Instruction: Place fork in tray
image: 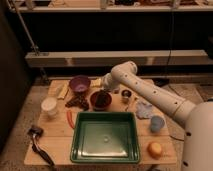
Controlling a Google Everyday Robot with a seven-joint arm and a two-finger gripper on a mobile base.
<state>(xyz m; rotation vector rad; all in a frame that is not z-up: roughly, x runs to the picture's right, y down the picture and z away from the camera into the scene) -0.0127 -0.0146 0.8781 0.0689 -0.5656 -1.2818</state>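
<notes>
Dim metal shelving fills the background behind a wooden desk (pixel 55 131), and the white arm reaches in from the lower right of the frame. Its tool (pixel 105 90) hangs at upper centre, just above the rim of a dark red bowl (pixel 100 101). We cannot tell whether the tool is apart, together, or clamped on anything.

Just right of it stands a small dark cup (pixel 126 94). Touching or nearly touching that cup lies a thin pale sliver which we take for the fork (pixel 131 103). It rests on the desk, outside the tray. Left of the tool sits a purple bowl (pixel 80 83). Further out are a bluish cloth (pixel 144 109), a blue cup (pixel 156 123) and a red-orange stick (pixel 70 118). The green tray (pixel 75 145) fills the lower centre, and a black-handled tool (pixel 41 144) lies at lower left.

We judge the fork not yet picked up. To do this well we would shift the tool right past the dark cup. We would line it across the fork's thin shaft, come down flat to the desk, and close gently so the fork does not skid. Then we would lift clear of the bowls before carrying it to the tray.

We can read no labels, brands or writing.
</notes>
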